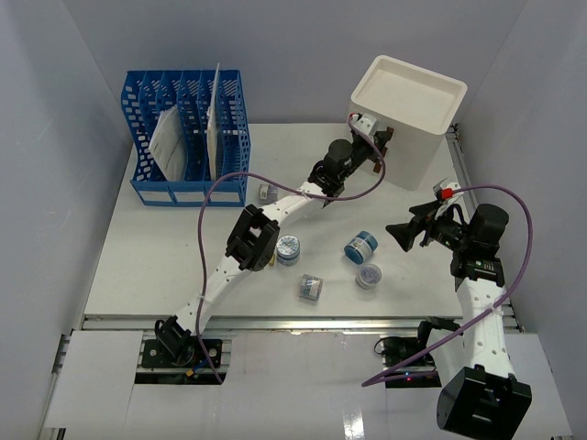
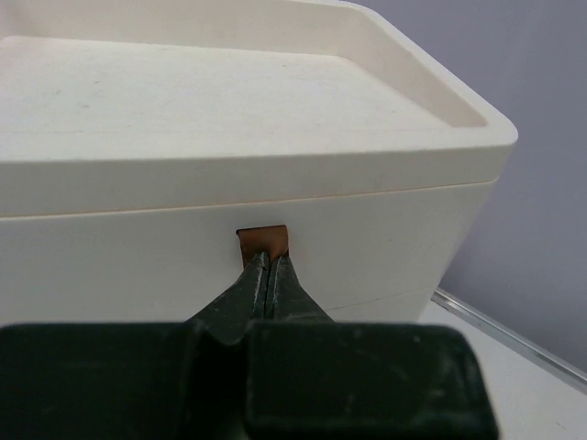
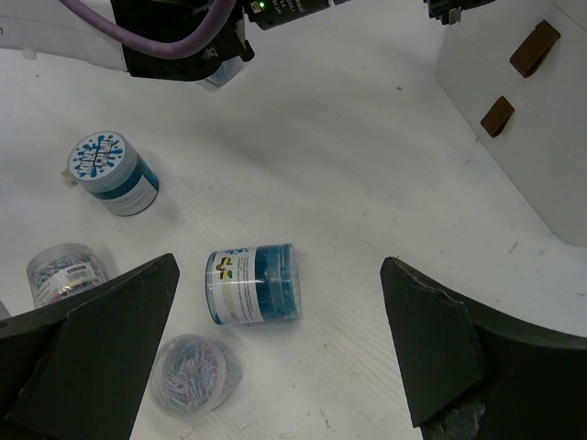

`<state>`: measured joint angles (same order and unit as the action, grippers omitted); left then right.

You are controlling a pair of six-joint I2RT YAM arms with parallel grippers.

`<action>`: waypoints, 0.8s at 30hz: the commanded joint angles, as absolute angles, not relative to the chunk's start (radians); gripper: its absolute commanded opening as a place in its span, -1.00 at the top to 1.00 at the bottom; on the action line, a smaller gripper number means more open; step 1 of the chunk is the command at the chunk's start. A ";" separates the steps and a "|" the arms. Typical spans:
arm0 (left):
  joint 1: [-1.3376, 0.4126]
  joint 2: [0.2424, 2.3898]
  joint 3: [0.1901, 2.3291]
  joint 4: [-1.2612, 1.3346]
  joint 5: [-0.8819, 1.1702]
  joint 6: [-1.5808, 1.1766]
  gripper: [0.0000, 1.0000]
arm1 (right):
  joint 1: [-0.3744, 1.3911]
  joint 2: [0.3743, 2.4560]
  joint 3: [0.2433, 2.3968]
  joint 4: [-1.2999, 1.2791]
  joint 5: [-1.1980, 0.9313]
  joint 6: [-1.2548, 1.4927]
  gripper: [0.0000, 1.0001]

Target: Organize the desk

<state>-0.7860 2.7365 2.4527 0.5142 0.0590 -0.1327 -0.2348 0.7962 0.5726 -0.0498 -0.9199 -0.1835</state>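
The white desk (image 1: 174,266) holds several small round containers. My left gripper (image 1: 374,147) reaches to the front of the white drawer box (image 1: 408,115) at the back right. In the left wrist view its fingers (image 2: 253,284) are pressed together on a brown pull tab (image 2: 263,238) of the drawer box (image 2: 138,174). My right gripper (image 1: 410,234) hovers open over the desk's right side. In the right wrist view the right gripper (image 3: 280,266) stands wide above a blue jar (image 3: 255,284) lying on its side, touching nothing.
A blue slotted file rack (image 1: 188,137) with papers stands at the back left. Loose containers lie mid-desk: a blue-lidded jar (image 1: 288,249), a clip tub (image 1: 369,275), another tub (image 1: 311,288), a small one (image 1: 267,192). Three brown tabs (image 3: 535,48) show on the box.
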 commanded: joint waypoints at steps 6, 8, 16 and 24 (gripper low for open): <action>-0.805 2.635 2.387 0.546 0.062 -0.140 1.00 | -0.231 0.775 0.559 -0.011 -0.931 -0.171 -0.95; -0.806 2.573 2.298 0.570 0.065 -0.140 1.00 | -0.232 0.770 0.558 -0.012 -0.922 -0.174 -0.95; -0.818 2.177 1.648 0.809 0.058 -0.155 1.00 | -0.232 0.761 0.551 -0.012 -0.894 -0.202 -0.96; -0.824 1.999 1.384 0.841 0.065 -0.192 0.99 | -0.235 0.758 0.557 -0.071 -0.968 -0.288 -0.96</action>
<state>-0.8186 2.1075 1.4288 0.7933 0.0455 -0.1587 -0.2342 0.7670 0.5579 -0.0505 -0.9040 -0.2104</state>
